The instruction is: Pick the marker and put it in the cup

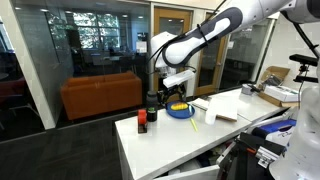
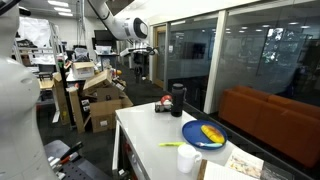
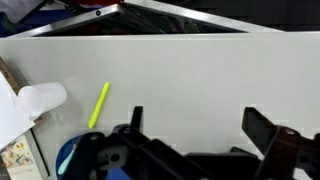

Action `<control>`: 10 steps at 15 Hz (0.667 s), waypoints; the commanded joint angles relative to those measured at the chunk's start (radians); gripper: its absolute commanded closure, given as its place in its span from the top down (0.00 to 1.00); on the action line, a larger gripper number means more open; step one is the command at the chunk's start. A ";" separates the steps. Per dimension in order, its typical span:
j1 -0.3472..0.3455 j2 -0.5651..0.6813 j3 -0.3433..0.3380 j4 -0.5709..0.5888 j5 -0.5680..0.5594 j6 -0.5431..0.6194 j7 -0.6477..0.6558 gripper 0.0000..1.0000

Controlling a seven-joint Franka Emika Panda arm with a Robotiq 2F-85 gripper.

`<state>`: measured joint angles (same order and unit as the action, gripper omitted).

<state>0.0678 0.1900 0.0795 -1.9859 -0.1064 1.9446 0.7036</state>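
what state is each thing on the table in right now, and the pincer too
marker: lying flat on the table, not gripped, outside the cup
cup: upright, close to the marker, no marker in it
blue dish: right way up, yellow inside
dark bottle: standing upright
pincer: open, empty, above the table

One white table (image 3: 200, 70) bears one yellow marker (image 3: 98, 104), one white cup (image 3: 40, 98), one round blue dish (image 2: 192, 137) with one yellow thing in it, one dark bottle (image 2: 177, 98) and one small red-and-black object (image 1: 142, 120). There is one robot arm (image 1: 200, 40) with one gripper (image 3: 195, 118), which shows two fingers (image 3: 262, 128) in the wrist view. Off the table there is one orange sofa (image 1: 100, 95), and in an exterior view at least two cardboard boxes (image 2: 103, 108), their full number unclear
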 commanded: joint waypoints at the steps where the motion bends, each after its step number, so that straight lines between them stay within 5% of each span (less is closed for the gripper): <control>1: -0.018 0.019 -0.061 -0.006 0.068 0.015 0.028 1.00; 10: -0.109 0.024 -0.188 -0.163 0.252 0.110 0.020 1.00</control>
<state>-0.0208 0.2310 -0.0960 -2.0911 0.0937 2.0000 0.7135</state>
